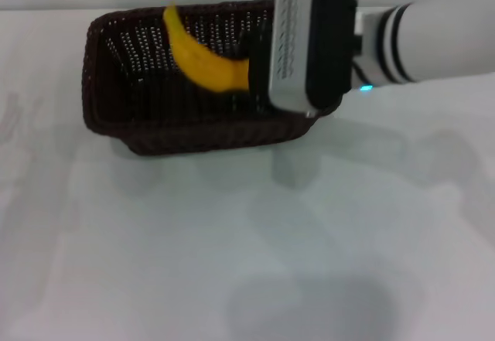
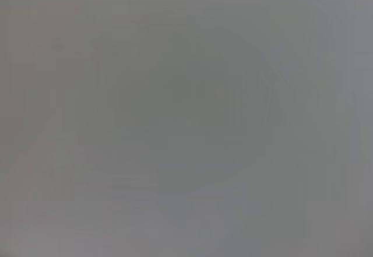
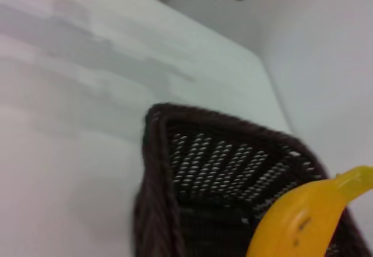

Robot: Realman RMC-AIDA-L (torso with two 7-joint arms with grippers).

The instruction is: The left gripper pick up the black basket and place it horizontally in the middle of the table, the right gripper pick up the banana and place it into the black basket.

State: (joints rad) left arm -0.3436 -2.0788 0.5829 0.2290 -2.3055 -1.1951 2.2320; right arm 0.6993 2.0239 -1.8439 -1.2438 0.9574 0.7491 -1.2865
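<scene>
**Basket and banana, far side of table**

Basket (image 1: 155, 136): dark wicker, lying lengthwise on the white table (image 1: 232, 264), toward its far edge, left of centre. Banana (image 1: 197, 59): yellow, inside the basket's bounds, one end raised over the far rim, the other hidden under the right gripper (image 1: 259, 74). Right gripper: over the basket's right end; fingers closed on the banana. Left gripper: not seen.

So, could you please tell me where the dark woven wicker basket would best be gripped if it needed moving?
Probably the dark woven wicker basket's braided short-end rim on the robot's left, pinched from above: that end is clear, while the right gripper and curved yellow banana crowd the other end.
</scene>
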